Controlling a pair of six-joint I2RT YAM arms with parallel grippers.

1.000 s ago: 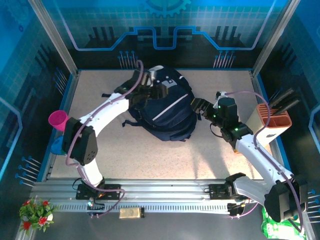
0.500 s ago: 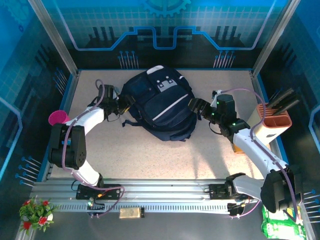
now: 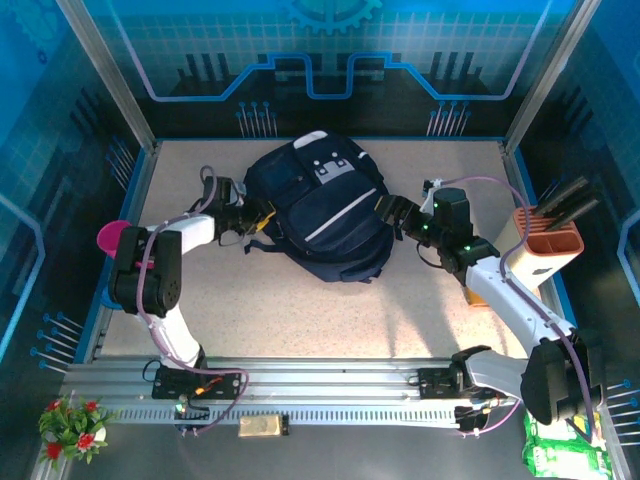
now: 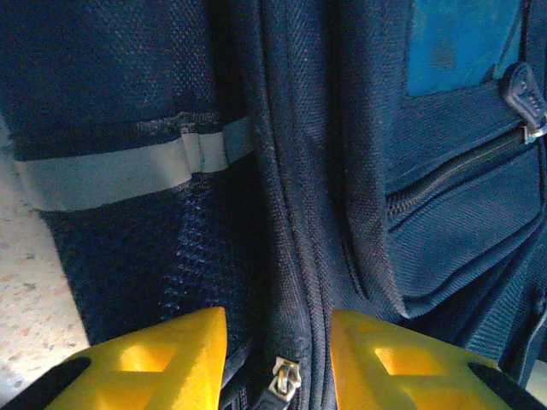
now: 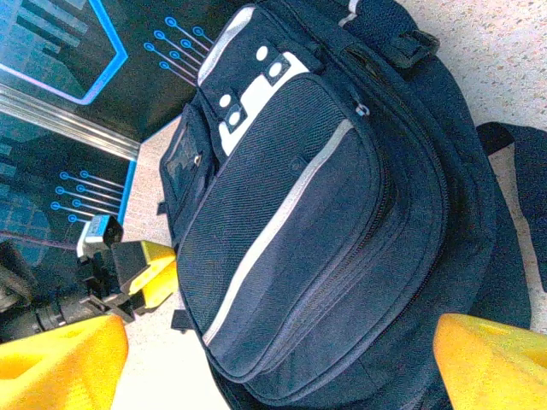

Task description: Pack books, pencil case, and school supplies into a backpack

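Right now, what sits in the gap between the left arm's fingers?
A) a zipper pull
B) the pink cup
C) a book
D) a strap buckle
A: the left wrist view shows a small metal zipper pull on the backpack seam between the yellow fingers.

I am wearing white shells over black joints on my left arm [image 3: 180, 232] and right arm [image 3: 505, 300], with mauve cables [image 3: 497, 186] looping alongside each. Small green lights [image 3: 429, 227] are glowing on my black right wrist. My left claw [image 4: 278, 363] and right claw [image 5: 282, 342] are showing blocky yellow fingers [image 4: 154, 359] with shallow recessed pockets.
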